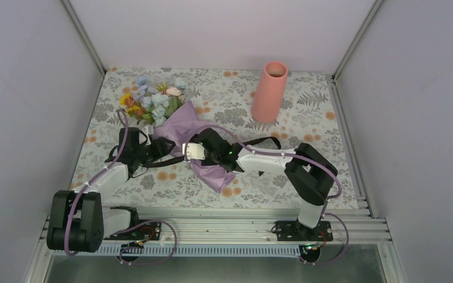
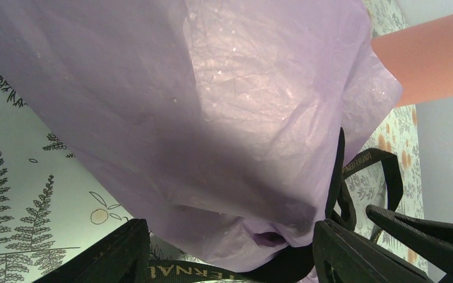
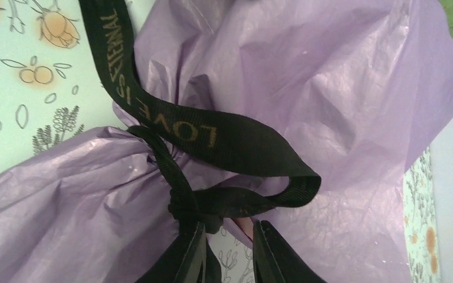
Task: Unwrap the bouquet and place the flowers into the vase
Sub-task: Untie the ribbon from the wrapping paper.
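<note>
Toward five o'clock from the flowers (image 1: 150, 97), the wrap (image 1: 183, 121) looks thin, slippery, tear-prone; better pull the ribbon (image 3: 212, 132) tail. Spread left tool (image 2: 230, 236) straddles the wrap; right tool (image 3: 228, 230) sits at the knot, not pinching it.

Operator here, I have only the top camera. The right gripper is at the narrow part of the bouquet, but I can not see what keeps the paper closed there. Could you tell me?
Observer: A black ribbon with gold letters is tied around the lilac wrap. Its knot sits just at the right gripper's fingertips.
Operator: Is the knot pinched now?
Observer: No. The jaws stand a little apart and the tablecloth shows through the gap. The knot lies by one finger.
Operator: And the left gripper?
Observer: The left gripper is wide open, with the wrap's bunched end and a ribbon tail low between its fingers.
</note>
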Controlling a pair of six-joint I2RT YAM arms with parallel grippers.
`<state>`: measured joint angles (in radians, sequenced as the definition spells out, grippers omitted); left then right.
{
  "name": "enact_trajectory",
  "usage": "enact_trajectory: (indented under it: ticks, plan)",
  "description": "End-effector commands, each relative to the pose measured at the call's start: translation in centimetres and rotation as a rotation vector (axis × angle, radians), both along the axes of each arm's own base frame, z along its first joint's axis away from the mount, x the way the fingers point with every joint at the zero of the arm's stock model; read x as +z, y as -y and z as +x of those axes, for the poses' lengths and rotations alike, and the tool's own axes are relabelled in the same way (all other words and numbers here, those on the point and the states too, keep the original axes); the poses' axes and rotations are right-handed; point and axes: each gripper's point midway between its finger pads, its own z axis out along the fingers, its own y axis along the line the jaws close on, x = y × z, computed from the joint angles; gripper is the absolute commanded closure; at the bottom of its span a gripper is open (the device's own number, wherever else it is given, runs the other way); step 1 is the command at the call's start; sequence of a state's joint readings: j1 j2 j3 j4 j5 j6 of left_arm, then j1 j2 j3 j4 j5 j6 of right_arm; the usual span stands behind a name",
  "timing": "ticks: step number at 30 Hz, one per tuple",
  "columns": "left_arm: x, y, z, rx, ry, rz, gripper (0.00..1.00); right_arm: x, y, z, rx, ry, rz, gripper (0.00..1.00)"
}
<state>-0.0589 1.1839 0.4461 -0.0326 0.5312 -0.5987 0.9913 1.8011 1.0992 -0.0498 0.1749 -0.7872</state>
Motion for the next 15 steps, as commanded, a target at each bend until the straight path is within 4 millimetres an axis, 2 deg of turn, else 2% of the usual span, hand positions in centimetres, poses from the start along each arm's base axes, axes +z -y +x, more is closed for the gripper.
enact_trajectory:
  ticks: [1, 8, 13, 15]
  plan:
    - [0.4, 0.2, 0.1, -0.01, 0.025, 0.0, 0.31, 0.7, -0.7, -0.6, 0.028, -0.038, 0.029, 0.77]
    - [0.7, 0.1, 0.3, -0.011, 0.032, 0.004, 0.31, 0.4, -1.6, -0.4, 0.053, -0.04, 0.014, 0.7]
    - [0.2, 0.1, 0.3, -0.017, 0.019, 0.01, 0.31, -0.4, -2.0, 0.1, 0.046, -0.033, 0.003, 0.71]
    - [0.0, 0.2, 0.3, -0.017, 0.019, 0.007, 0.31, -0.3, -2.1, 0.3, 0.039, -0.026, 0.0, 0.77]
